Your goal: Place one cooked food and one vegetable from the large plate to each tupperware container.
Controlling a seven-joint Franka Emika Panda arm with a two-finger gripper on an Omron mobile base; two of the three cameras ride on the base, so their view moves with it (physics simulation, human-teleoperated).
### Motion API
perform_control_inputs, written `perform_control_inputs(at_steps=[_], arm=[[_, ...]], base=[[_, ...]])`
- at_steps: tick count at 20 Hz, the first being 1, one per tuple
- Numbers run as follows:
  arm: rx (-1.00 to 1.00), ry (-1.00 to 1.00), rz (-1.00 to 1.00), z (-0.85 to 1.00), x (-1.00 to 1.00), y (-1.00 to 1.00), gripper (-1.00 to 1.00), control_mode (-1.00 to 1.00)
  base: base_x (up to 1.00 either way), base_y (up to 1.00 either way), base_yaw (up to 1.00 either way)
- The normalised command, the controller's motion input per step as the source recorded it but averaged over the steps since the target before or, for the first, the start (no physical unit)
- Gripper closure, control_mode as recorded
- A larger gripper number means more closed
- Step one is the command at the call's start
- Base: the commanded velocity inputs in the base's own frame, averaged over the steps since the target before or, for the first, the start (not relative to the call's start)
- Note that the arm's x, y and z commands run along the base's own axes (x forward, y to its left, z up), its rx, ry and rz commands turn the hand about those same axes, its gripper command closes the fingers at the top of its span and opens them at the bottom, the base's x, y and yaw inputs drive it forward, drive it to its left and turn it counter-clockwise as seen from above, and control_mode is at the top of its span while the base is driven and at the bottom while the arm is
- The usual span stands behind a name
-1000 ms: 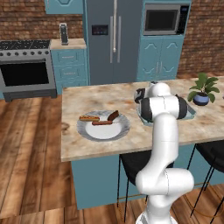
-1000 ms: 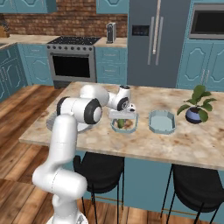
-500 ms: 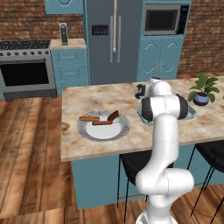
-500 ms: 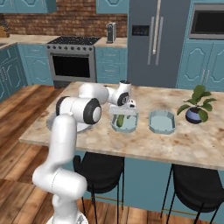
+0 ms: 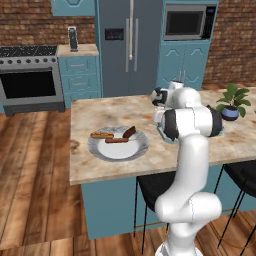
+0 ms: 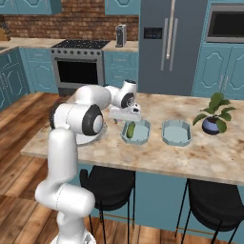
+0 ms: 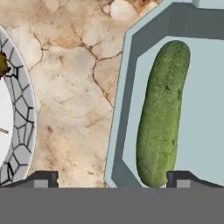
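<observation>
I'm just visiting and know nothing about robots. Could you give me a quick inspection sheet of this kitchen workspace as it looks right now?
Surface: marble island counter, stools beneath.
Job's things: large plate holds three brown foods; cucumber lies in the nearer tupperware container; the second container holds nothing.
Clutter: potted plant on the counter.
Grippers: gripper over the nearer container, jaws open, holding nothing.
Cables: nothing seen.
Surroundings: stove, fridge, microwave, teal cabinets, brick wall, wood floor.

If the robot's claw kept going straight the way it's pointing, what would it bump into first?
Probably the rim of the nearer tupperware container, with the counter right beside it. The open gripper points down there, one fingertip by the cucumber in the tray. Depth is hard to judge.
</observation>
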Motion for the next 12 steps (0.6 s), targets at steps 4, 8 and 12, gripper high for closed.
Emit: perform_control_inputs(at_steps=[4, 8, 12], arm=[[0.07, -0.13, 0.01, 0.1, -0.92, 1.0, -1.0, -1.0], [-0.09, -0.24, 0.13, 0.71, -0.39, 1.0, -1.0, -1.0], [-0.06, -0.21, 0.19, 0.42, -0.12, 0.98, -1.0, -1.0]], base=[[0.0, 0.0, 0.0], [0.0, 0.0, 0.0], [0.0, 0.0, 0.0]])
